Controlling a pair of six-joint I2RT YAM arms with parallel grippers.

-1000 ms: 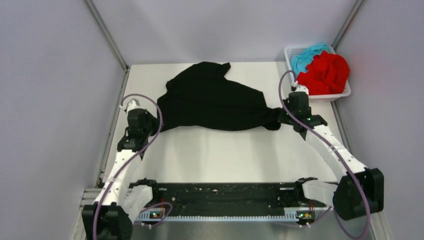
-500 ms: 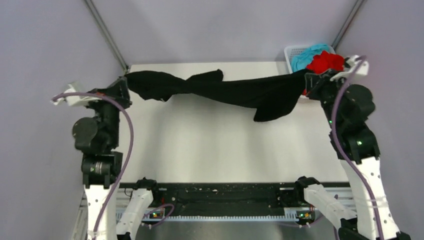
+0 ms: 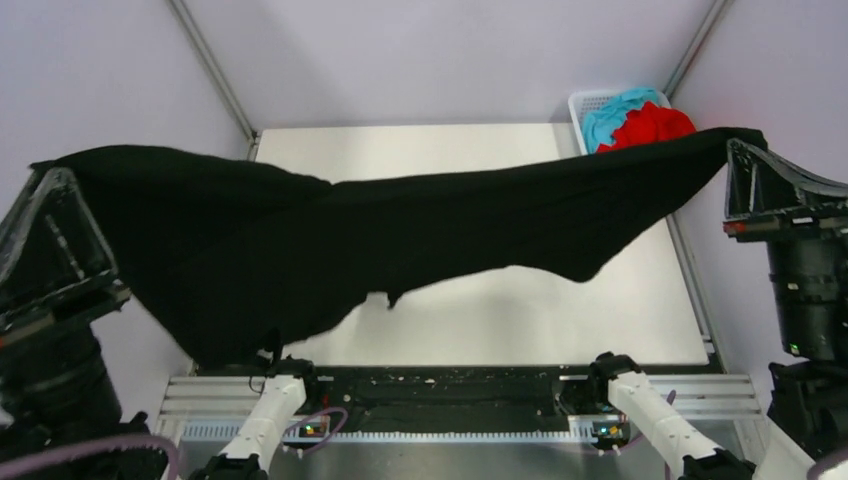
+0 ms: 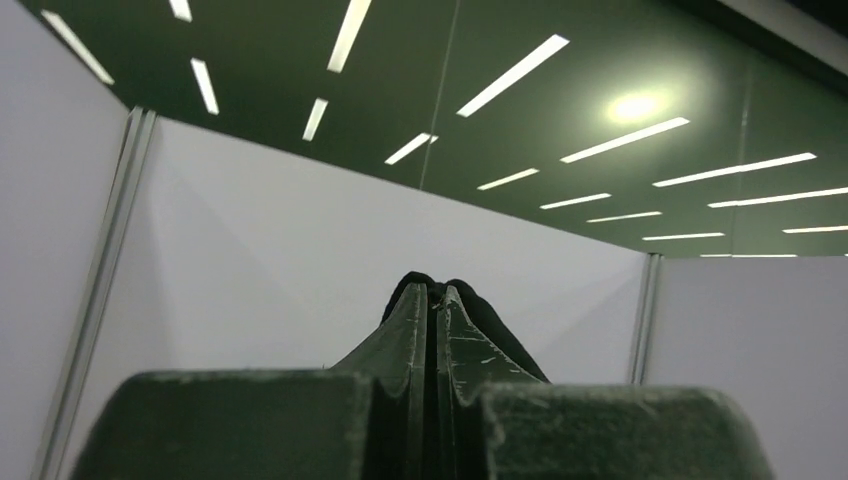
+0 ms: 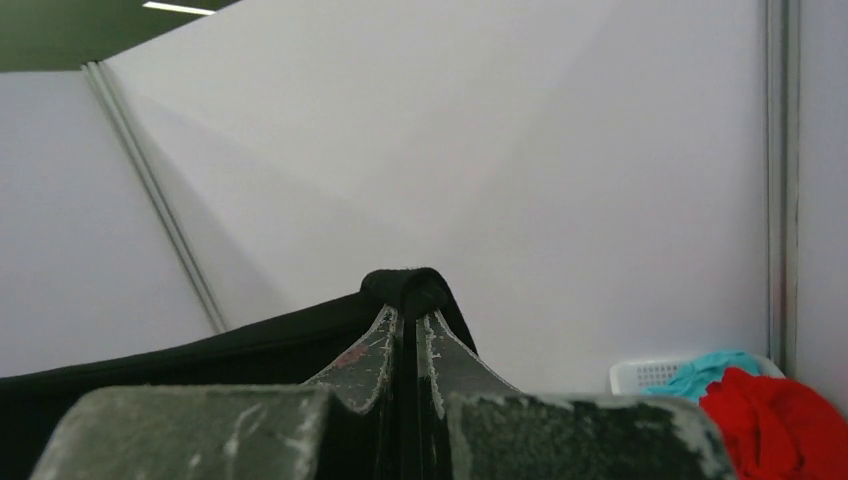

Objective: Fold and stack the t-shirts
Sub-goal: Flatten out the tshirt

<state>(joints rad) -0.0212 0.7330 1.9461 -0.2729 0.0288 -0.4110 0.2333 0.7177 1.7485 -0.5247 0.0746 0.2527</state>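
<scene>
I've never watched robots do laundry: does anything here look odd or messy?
The black t-shirt hangs unevenly in the air: bunched and drooping deep at the left, narrow at the right. The red t-shirt sits heaped in the basket.

- A t-shirt hangs spread above the table, reaching from its left side across to its right, and sags lowest at the near left.
- Its left end is pinched in the left gripper, out past the table's left edge.
- Its right end is pinched in the right gripper, out past the right edge.
- A basket stands at the table's far right corner, behind the t-shirt's right end.
- In the basket lie a second shirt, nearer and to the right, and a third shirt, behind it to the left.
</scene>
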